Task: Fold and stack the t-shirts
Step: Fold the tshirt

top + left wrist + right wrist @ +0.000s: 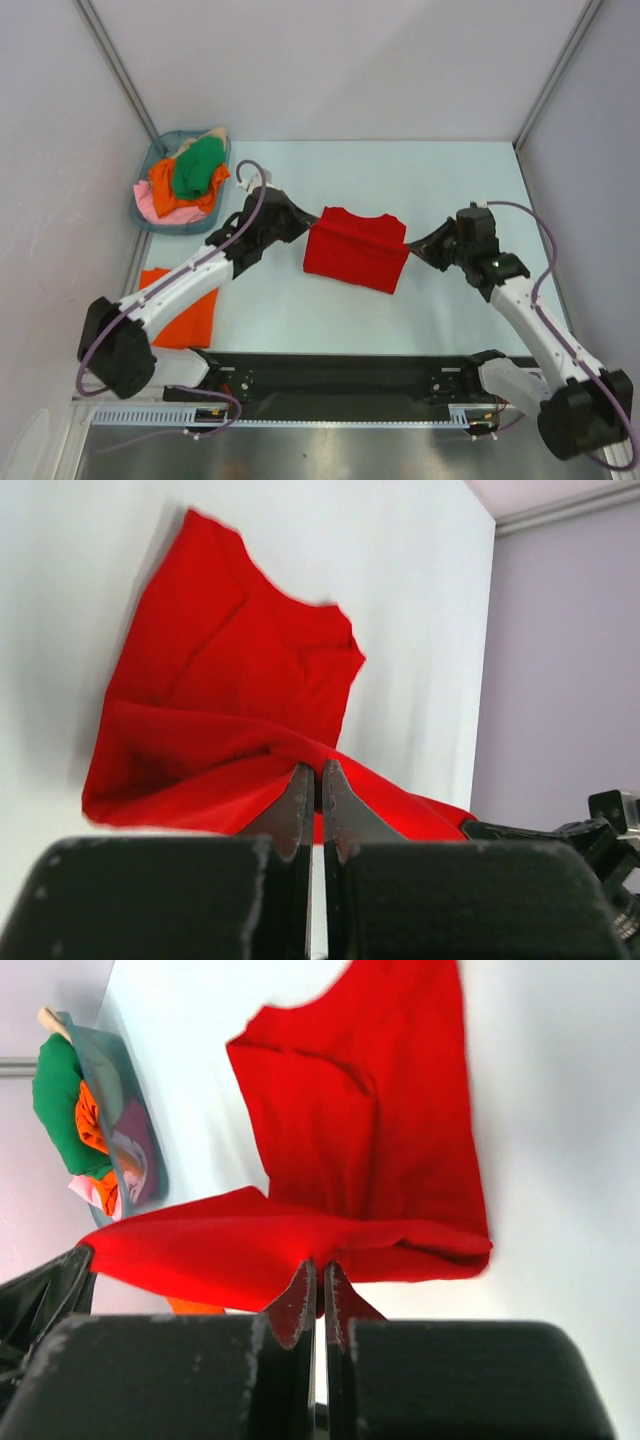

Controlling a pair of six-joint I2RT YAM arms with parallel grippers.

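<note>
Centre of the top view: the red t-shirt lies on the counter, its near edge lifted and strung between the two arms. The left pincer is clamped tight on the cloth at one end, and the right pincer is pinched down on the other. This looks like light, limp stuff that sags and drapes, so grips at the ends of a doubled edge seem the sound choice. The neckline points toward the top of the frame, and the held span runs left to right. An orange t-shirt lies flat at lower left.
</note>
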